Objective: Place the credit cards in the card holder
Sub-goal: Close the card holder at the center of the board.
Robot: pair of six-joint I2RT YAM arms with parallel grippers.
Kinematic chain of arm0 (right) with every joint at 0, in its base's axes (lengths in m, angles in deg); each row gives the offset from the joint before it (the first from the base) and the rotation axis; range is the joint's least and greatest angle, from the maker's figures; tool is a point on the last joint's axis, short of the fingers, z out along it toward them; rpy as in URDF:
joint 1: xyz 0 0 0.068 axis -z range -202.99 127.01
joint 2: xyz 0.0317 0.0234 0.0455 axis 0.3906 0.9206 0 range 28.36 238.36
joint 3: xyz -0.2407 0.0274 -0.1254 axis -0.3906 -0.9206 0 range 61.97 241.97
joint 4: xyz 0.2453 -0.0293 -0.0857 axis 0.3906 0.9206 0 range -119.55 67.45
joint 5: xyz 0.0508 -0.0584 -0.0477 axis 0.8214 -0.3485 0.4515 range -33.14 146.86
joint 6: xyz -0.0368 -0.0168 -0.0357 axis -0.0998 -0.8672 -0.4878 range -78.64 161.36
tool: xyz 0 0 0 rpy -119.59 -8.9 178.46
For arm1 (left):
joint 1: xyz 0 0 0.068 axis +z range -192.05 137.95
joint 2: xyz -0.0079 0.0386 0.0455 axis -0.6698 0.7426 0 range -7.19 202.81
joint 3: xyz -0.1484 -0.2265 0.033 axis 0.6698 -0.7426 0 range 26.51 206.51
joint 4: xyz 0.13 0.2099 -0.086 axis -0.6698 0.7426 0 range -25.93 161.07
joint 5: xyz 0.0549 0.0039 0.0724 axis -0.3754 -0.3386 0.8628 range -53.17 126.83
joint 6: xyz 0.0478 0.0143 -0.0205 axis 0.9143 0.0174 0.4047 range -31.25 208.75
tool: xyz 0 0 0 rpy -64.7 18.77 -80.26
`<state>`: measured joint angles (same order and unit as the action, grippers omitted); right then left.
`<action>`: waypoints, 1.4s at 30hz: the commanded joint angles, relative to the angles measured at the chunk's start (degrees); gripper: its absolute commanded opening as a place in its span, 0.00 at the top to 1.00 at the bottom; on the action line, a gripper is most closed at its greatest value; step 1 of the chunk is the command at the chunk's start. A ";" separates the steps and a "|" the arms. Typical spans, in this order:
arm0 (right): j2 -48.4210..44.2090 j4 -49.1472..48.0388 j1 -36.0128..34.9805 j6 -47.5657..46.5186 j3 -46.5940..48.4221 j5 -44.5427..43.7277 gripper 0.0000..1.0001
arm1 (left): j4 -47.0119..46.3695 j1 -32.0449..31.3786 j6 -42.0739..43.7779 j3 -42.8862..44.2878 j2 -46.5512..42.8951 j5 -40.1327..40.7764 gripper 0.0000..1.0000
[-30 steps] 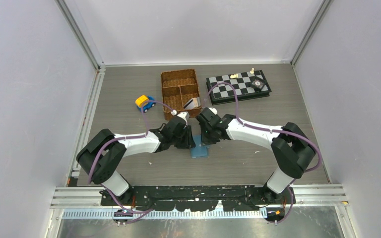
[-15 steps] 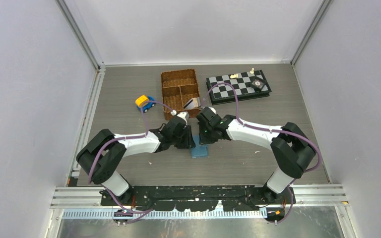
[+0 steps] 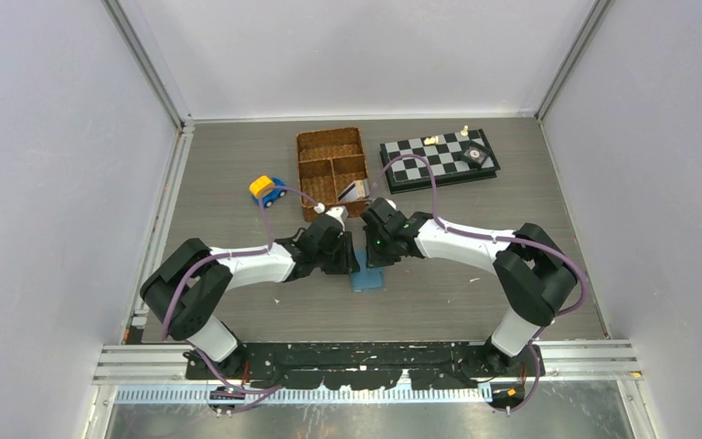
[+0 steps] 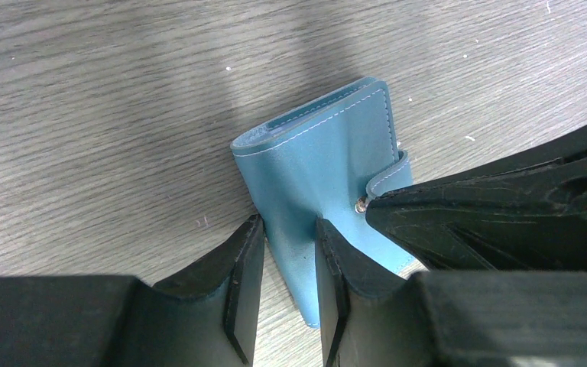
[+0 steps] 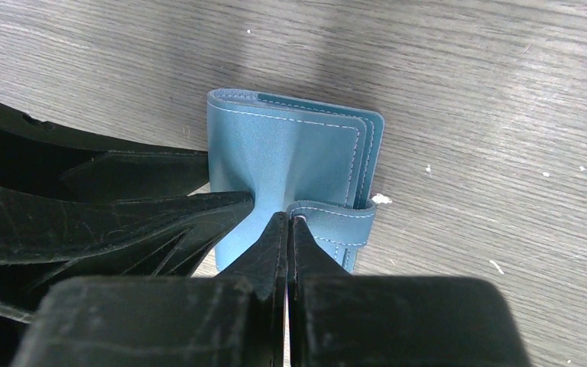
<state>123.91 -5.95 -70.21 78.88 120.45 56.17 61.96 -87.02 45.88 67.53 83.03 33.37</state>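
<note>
The teal-blue card holder (image 3: 368,278) (image 4: 321,153) (image 5: 290,153) lies folded on the table between both arms, its snap tab (image 5: 336,222) fastened. My left gripper (image 4: 289,229) (image 3: 351,260) straddles the holder's folded edge, and its fingers (image 4: 246,267) press on it from both sides. The leather buckles there. My right gripper (image 5: 288,219) (image 3: 375,254) is shut, its tips touching the end of the snap tab by the stud; whether they pinch the tab I cannot tell. The credit cards (image 3: 355,190) lean in the wicker basket's near right compartment.
The brown wicker divided basket (image 3: 331,135) stands behind the grippers. A chessboard (image 3: 439,160) with a few pieces lies to its right, and a blue and yellow toy car (image 3: 267,189) to its left. Metal rails run along both sides of the table.
The right arm has edged slightly left toward the left gripper. The card holder and the left arm have stayed in place.
</note>
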 commanded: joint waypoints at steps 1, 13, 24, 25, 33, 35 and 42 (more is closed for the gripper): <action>0.77 -3.22 -0.15 -0.30 -0.03 2.31 0.99 | 2.56 -0.03 0.95 -1.27 -0.83 0.83 0.70; 1.76 -3.18 -0.14 0.00 -0.66 3.28 1.00 | 2.64 -0.05 1.04 -1.17 -0.83 0.86 0.70; 3.63 -1.96 -0.15 0.26 0.24 1.96 0.99 | 2.90 -0.03 1.21 -1.02 -0.92 1.07 0.70; 3.74 -1.81 -0.15 0.29 0.31 1.78 0.99 | 2.94 -0.03 1.21 -1.02 -0.97 1.06 0.70; 5.11 -0.60 -0.13 0.45 0.76 0.86 1.00 | 3.23 -0.03 1.34 -0.88 -1.10 1.17 0.70; 5.51 -0.21 -0.15 0.45 0.99 0.86 1.00 | 3.25 -0.03 1.38 -0.90 -1.14 1.14 0.70; 6.64 0.33 -0.15 0.93 1.33 -1.16 1.00 | 3.29 -0.07 1.34 -0.85 -1.08 1.15 0.70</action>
<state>126.25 -4.14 -69.84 78.99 122.59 57.11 62.22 -87.02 45.90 67.51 82.90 33.65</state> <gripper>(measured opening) 0.018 0.306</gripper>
